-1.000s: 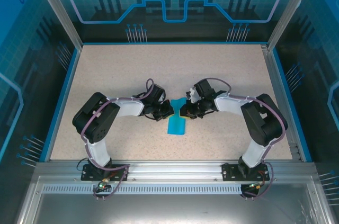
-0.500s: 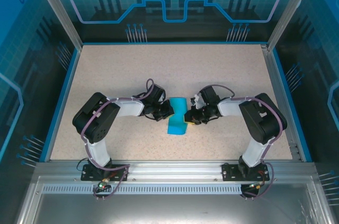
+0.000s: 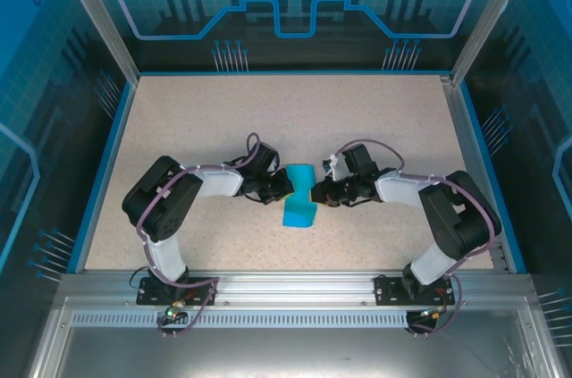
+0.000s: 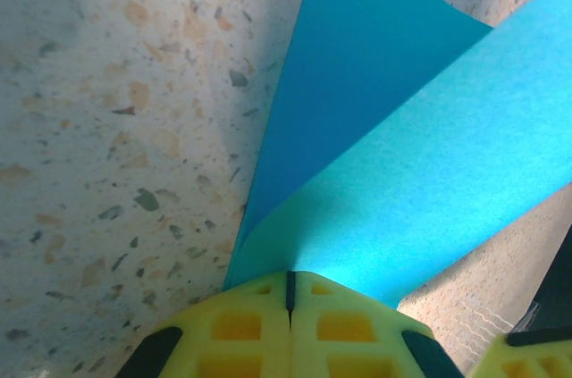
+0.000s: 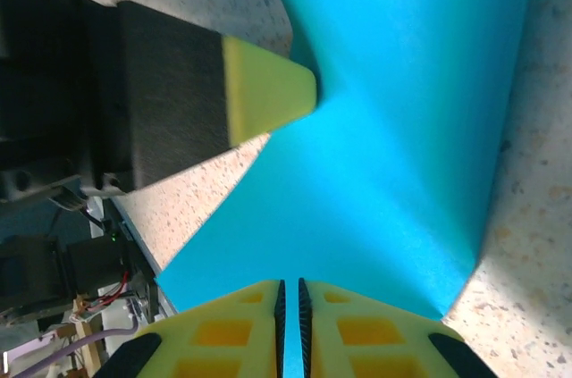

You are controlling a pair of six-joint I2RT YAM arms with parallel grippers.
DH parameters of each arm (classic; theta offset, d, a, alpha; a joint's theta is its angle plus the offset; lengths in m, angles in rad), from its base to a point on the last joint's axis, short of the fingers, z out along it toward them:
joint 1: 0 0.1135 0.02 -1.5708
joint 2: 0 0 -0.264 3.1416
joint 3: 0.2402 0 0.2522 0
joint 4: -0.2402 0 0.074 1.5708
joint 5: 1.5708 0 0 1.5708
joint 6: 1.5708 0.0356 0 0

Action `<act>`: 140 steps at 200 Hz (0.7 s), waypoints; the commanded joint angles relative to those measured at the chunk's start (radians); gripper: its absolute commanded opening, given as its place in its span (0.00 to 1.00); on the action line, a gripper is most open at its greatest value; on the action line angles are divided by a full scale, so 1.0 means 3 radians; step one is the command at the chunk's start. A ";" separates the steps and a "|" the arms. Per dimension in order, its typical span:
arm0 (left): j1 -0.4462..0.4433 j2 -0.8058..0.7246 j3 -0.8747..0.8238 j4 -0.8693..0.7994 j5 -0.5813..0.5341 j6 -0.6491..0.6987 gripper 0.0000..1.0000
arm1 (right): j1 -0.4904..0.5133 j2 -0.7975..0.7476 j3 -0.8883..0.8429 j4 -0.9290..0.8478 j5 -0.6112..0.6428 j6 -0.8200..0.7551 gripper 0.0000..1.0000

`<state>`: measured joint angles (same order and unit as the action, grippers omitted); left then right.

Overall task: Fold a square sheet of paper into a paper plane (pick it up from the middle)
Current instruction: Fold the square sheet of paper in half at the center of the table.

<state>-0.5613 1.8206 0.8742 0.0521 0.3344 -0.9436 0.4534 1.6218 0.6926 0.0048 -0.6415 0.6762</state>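
While your left gripper (image 4: 290, 276) clamped the sheet (image 3: 298, 205), it was creased narrow; no plane yet.

Was a thin sheet (image 3: 299, 199) of bright cyan-blue paper, plain and without marks. Lay near the middle of the table (image 3: 179, 128), a little toward the near edge, as a narrow folded strip running from far to near. Showed two layers meeting at a crease, with the upper flap lifted off the lower one. Was bent in the middle, not flat. Was pinched at its left edge by the left gripper (image 4: 289, 275).
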 commanded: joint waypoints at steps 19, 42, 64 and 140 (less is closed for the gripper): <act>-0.0028 0.0084 -0.0122 -0.0184 -0.0092 0.0000 0.00 | 0.0079 0.0276 -0.0079 0.0021 -0.0098 -0.0037 0.15; -0.0027 0.0093 -0.0121 -0.0174 -0.0087 -0.0005 0.00 | 0.0089 0.0323 -0.0093 -0.0257 0.0191 -0.0181 0.15; -0.0027 0.0086 -0.0119 -0.0178 -0.0092 -0.0005 0.00 | 0.0090 0.0357 -0.0066 -0.0333 0.0249 -0.0209 0.15; -0.0026 0.0088 -0.0107 -0.0196 -0.0089 0.0008 0.00 | 0.0169 -0.0094 -0.0076 -0.0103 -0.0063 0.0040 0.15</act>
<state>-0.5613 1.8206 0.8722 0.0586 0.3344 -0.9436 0.4755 1.6142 0.6796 -0.0326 -0.6273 0.6651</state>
